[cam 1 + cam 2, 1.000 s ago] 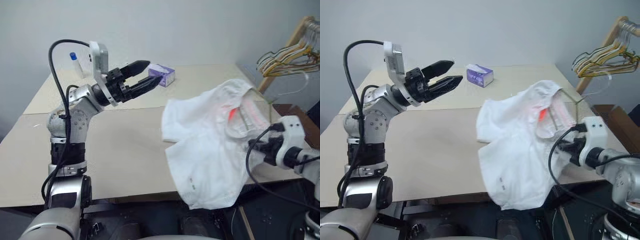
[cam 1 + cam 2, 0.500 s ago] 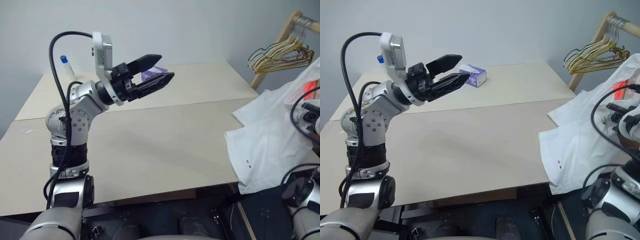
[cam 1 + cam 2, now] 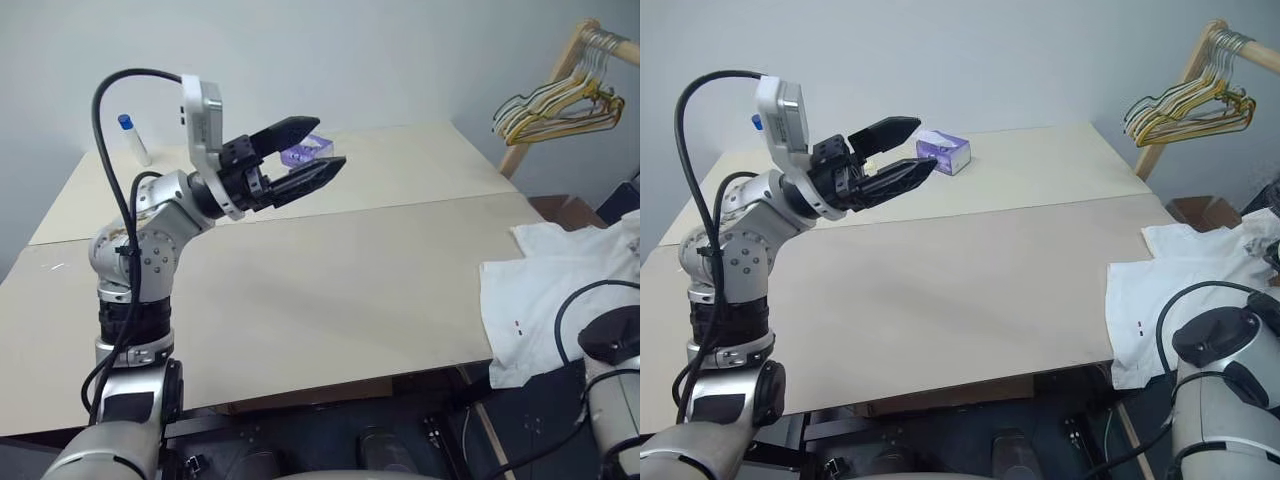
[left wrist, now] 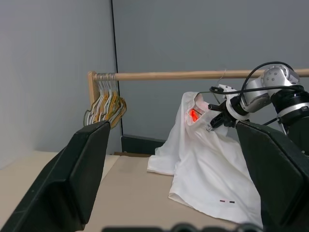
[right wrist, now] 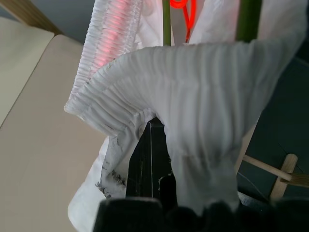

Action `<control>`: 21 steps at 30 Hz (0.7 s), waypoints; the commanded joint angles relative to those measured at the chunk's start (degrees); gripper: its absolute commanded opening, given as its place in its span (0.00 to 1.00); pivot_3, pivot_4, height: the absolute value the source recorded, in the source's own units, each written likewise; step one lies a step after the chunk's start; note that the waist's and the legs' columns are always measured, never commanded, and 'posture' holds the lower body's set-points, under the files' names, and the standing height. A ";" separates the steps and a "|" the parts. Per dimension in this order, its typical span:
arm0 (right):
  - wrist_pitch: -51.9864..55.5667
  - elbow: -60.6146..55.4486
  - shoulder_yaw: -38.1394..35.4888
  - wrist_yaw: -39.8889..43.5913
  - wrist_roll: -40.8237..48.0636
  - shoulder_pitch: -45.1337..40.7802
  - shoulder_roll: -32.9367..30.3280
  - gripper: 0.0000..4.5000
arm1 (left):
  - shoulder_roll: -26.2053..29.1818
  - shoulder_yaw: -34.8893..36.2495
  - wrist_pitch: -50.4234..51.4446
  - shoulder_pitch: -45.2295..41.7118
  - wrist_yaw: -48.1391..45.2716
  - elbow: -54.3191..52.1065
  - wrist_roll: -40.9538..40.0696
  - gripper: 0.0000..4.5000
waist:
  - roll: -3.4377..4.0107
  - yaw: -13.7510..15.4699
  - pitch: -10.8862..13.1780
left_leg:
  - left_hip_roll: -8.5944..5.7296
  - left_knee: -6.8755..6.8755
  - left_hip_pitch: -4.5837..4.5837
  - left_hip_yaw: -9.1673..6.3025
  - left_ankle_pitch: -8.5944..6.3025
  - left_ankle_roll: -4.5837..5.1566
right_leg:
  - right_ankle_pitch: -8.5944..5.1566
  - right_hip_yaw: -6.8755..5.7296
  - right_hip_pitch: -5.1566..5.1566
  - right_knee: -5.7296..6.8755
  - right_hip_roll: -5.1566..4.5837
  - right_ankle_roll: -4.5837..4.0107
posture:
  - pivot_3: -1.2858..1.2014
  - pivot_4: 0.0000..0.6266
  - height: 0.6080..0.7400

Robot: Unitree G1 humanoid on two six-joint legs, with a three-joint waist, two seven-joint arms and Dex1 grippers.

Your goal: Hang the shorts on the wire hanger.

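Note:
The white shorts (image 3: pixel 560 290) lie half over the table's right edge, and their waistband is lifted off to the right. In the left wrist view the shorts (image 4: pixel 207 164) hang from my right gripper (image 4: pixel 215 116), which is shut at the gathered waistband. The wire hanger (image 4: pixel 224 77) pokes up as a thin hook just above that grip. In the right wrist view its wires (image 5: pixel 166 24) run through the waist opening, and cloth drapes over my dark fingers (image 5: pixel 149 159). My left gripper (image 3: pixel 330 142) is open and empty, raised above the table's back left and pointing right.
A wooden rail with a bunch of yellowish and pale hangers (image 3: pixel 555 95) stands at the back right. A purple tissue box (image 3: pixel 943 150) and a blue-capped bottle (image 3: pixel 132 138) sit at the back of the beige table (image 3: pixel 330 290). A cardboard box (image 3: pixel 1200 210) is beyond the right edge.
My right arm has swung right and up, dragging the shorts from the table's right half to its right edge and lifting the waistband. The left gripper shifted only a little.

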 commanded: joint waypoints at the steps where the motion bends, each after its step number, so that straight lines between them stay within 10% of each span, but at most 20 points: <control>1: -3.28 1.26 -1.61 -1.49 -0.01 -0.60 -1.44 0.00 | 0.73 0.35 -1.13 -0.24 0.03 -1.69 -0.32 0.99 | 0.00 0.00 0.00 | 0.01 0.00 -0.01 0.00 0.00 0.00 | 0.00 -0.02 0.01 -0.02 0.01 0.00 | 0.47 0.00 1.00; 21: -11.10 13.15 -2.60 -4.54 4.36 0.72 -4.53 0.00 | 1.10 -1.38 -1.78 -1.21 -1.40 0.23 0.68 0.99 | 0.01 -0.13 -0.01 | -0.02 -0.05 0.03 -0.02 0.00 0.01 | 0.04 0.06 0.19 -0.32 0.05 0.06 | 0.47 0.01 1.00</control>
